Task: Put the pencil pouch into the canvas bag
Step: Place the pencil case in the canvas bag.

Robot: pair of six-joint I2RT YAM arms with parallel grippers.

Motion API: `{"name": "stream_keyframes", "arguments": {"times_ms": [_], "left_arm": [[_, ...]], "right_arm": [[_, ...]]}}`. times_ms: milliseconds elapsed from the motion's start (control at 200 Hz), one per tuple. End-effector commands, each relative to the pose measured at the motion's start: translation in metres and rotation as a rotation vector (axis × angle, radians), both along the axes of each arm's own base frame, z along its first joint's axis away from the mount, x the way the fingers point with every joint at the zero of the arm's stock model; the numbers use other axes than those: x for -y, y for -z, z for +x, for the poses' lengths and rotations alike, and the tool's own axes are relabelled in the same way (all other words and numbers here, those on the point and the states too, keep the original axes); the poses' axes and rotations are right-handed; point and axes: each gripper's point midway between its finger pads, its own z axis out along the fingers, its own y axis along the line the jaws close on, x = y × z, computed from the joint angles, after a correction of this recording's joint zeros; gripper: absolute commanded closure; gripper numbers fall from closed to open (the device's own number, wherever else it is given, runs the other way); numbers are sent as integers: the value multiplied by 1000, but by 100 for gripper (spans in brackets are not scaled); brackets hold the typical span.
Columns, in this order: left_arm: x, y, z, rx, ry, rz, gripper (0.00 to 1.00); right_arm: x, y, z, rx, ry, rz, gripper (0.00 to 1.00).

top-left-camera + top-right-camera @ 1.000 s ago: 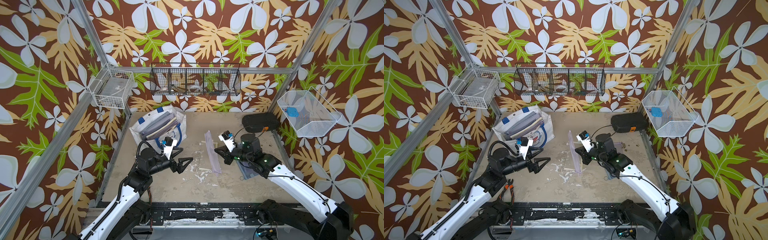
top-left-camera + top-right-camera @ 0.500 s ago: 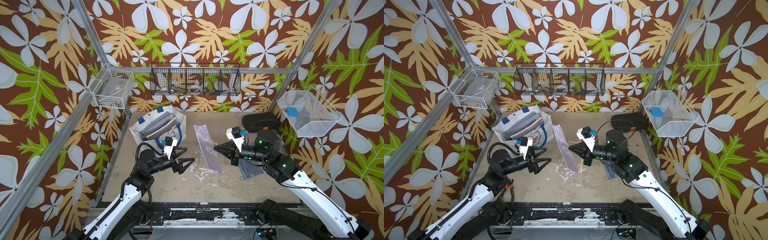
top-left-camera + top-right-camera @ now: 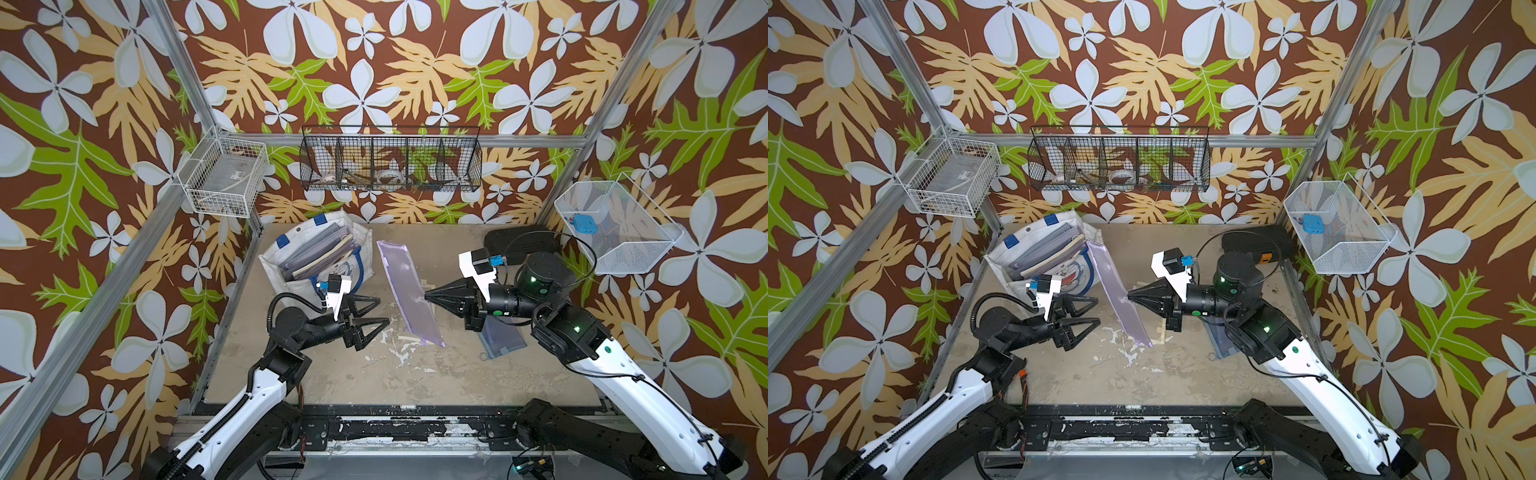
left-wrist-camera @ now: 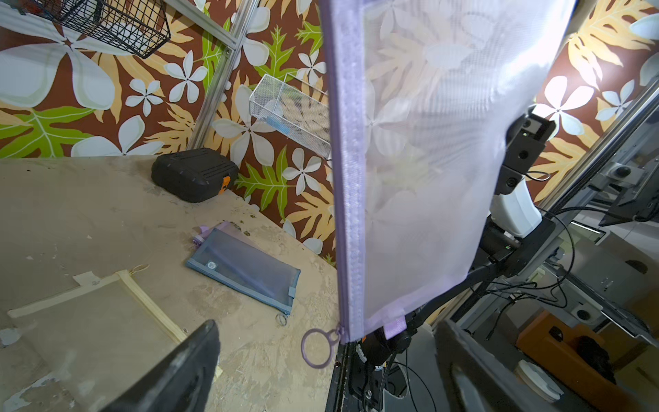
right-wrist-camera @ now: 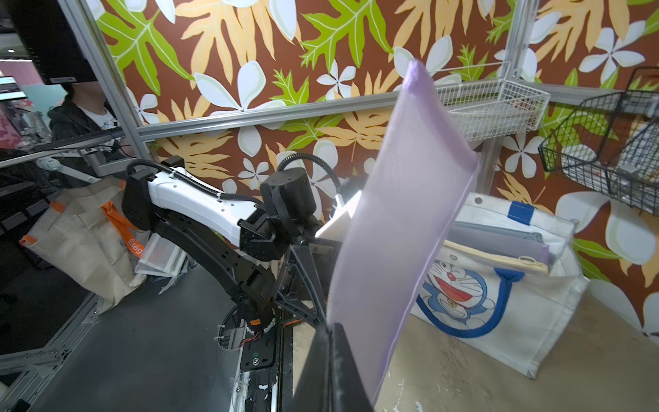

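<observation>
Right tool [image 3: 426, 297] pinches the limp pencil pouch [image 3: 405, 282] by one edge (left tool [image 3: 384, 310] gapes empty); risk: it may sag, snagging the crammed canvas bag [image 3: 272, 270] rim.

The right gripper [image 5: 330, 342], jaws closed on a long edge of the translucent lilac pencil pouch [image 5: 396, 214], which rises upright and slightly tilted. Behind it, on the table [image 5: 463, 378], stands the canvas bag [image 5: 506, 321], cat face outward, folders [image 5: 499, 246] inside. The left arm [image 5: 199, 207] lies beyond the pouch.

Black case [image 3: 521, 245]; wall basket [image 3: 461, 162], perhaps stocked
</observation>
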Motion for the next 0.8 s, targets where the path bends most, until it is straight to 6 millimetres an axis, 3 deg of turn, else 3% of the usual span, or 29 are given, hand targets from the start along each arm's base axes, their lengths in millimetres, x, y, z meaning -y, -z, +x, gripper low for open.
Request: {"name": "stream_keyframes", "arguments": {"times_ms": [0,590,731,796], "left_arm": [[0,-24,-10,57,53,-72,5],[11,-68,-12,174,159,-217,6],[18,-79,-16,213,182,-222,19],[20,-80,-15,216,185,-223,33]], "right_arm": [[-1,-11,-8,29,-42,30,100],[-9,-5,-11,2,-85,12,100],[-10,-4,-11,-1,-85,11,100],[-10,-5,-11,3,-84,12,100]]}}
